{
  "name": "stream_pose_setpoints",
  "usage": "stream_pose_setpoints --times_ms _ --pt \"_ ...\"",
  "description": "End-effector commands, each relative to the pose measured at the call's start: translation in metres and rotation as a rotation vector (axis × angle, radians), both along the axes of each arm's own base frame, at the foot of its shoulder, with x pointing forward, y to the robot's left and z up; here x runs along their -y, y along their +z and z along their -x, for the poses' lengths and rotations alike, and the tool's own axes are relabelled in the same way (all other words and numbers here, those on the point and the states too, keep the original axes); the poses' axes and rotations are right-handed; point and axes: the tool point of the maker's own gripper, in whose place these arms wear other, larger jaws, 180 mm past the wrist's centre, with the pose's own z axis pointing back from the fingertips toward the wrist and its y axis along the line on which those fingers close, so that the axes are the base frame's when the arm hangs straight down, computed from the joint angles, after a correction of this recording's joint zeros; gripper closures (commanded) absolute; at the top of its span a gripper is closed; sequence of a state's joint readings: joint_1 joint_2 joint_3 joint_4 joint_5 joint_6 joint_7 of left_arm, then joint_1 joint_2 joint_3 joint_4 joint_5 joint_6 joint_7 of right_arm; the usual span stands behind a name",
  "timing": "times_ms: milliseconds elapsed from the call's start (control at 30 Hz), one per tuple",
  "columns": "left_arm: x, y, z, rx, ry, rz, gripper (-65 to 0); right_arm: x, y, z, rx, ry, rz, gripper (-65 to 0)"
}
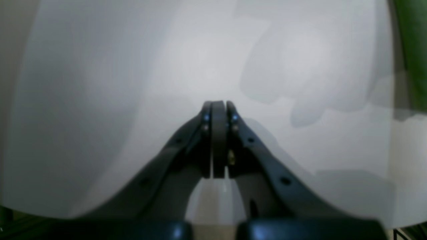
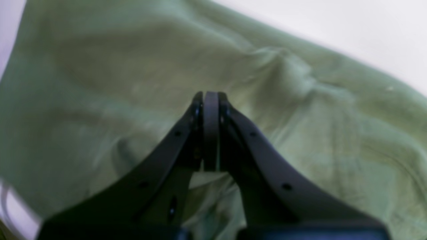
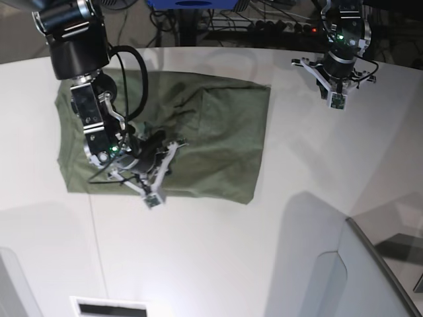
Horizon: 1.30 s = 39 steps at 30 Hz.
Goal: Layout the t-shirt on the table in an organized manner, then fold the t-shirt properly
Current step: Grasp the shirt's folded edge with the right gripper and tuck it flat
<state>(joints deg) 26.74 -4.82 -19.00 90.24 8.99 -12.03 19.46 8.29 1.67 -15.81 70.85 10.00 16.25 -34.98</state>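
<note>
1. The right gripper (image 2: 210, 100), black with curved fingers, has its jaws pressed together, pinching nothing, over the cloth near its front edge.
2. Beneath it the plain olive-green soft cotton t-shirt (image 3: 218, 132) lies spread and wrinkled, roughly rectangular, on the far left part of the large smooth white table (image 3: 264, 264).
3. The left gripper (image 1: 218, 106) is likewise closed and empty, above bare tabletop well apart from the shirt, beside the table's curved far edge.

Place: a robotics lab or test room.
Work surface: a large white bench (image 3: 218, 251) with a curved far edge.
Background: cables and a power strip (image 3: 277, 26) on the floor behind it.
Rig: two robot arms over the bench.
</note>
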Motion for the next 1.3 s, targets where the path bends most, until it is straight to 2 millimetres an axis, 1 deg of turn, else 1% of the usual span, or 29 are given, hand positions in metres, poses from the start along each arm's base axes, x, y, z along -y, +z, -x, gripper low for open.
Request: stream_pose_setpoints --times_ms 0,133,167,233,300,333,400,433,467,533,633,667,767,867,1033,1133,1267 --pt "-0.004 0.008 -0.005 0.032 -0.001 -0.013 0.0 -0.009 0.025 -0.016 0.073 0.041 -0.005 0.0" --pt "-0.002 0.008 -0.007 0.034 -0.005 -0.011 0.0 -0.038 0.029 0.011 0.027 0.202 0.079 -0.5" --pt "-0.003 0.01 -0.01 0.042 -0.004 -0.012 0.0 -0.045 0.029 0.017 0.014 0.228 0.088 -2.3" --pt "-0.003 0.009 -0.01 0.042 -0.001 -0.011 0.0 -0.053 0.025 0.027 -0.007 0.264 0.101 -9.3" --pt "-0.003 0.009 -0.01 0.042 -0.001 -0.011 0.0 -0.059 0.019 0.036 -0.02 0.288 0.103 -20.1" --pt "-0.003 0.009 -0.01 0.042 -0.001 -0.011 0.0 -0.061 0.019 0.038 -0.02 0.296 0.105 -26.7" --pt "-0.003 0.008 -0.009 0.038 0.0 -0.01 0.0 -0.06 0.014 0.04 -0.033 0.294 0.108 -36.8" --pt "-0.004 0.006 -0.008 0.031 0.001 -0.01 0.0 -0.06 0.011 0.04 -0.036 0.292 0.105 -40.5" --pt "-0.004 0.004 -0.007 0.026 0.002 -0.008 0.0 -0.061 0.01 0.039 -0.027 0.289 0.094 -41.7" --pt "-0.004 0.0 -0.004 0.013 0.004 -0.005 0.0 -0.061 0.005 0.038 -0.023 0.283 0.081 -41.7" --pt "-0.004 -0.001 -0.003 0.01 0.005 -0.004 0.0 -0.057 -0.008 0.042 -0.051 0.277 0.088 -41.4" --pt "-0.004 -0.001 -0.003 0.01 0.006 -0.005 0.0 -0.055 -0.011 0.043 -0.059 0.275 0.091 -39.5" --pt "-0.005 -0.001 -0.003 0.01 0.006 -0.006 0.0 -0.06 -0.011 0.044 -0.065 0.274 0.081 -28.2" --pt "-0.005 -0.001 -0.003 0.01 0.006 -0.006 0.0 -0.059 -0.012 0.045 -0.07 0.271 0.084 -17.6" --pt "-0.004 -0.001 -0.004 0.012 0.004 -0.005 0.0 -0.06 -0.009 0.043 -0.065 0.271 0.081 -4.1" --pt "-0.004 -0.001 -0.004 0.012 0.004 -0.005 0.0 -0.058 -0.011 0.046 -0.083 0.273 0.095 -0.2" --pt "-0.005 -0.001 -0.004 0.012 0.005 -0.007 0.0 -0.059 -0.007 0.048 -0.082 0.278 0.096 0.0"
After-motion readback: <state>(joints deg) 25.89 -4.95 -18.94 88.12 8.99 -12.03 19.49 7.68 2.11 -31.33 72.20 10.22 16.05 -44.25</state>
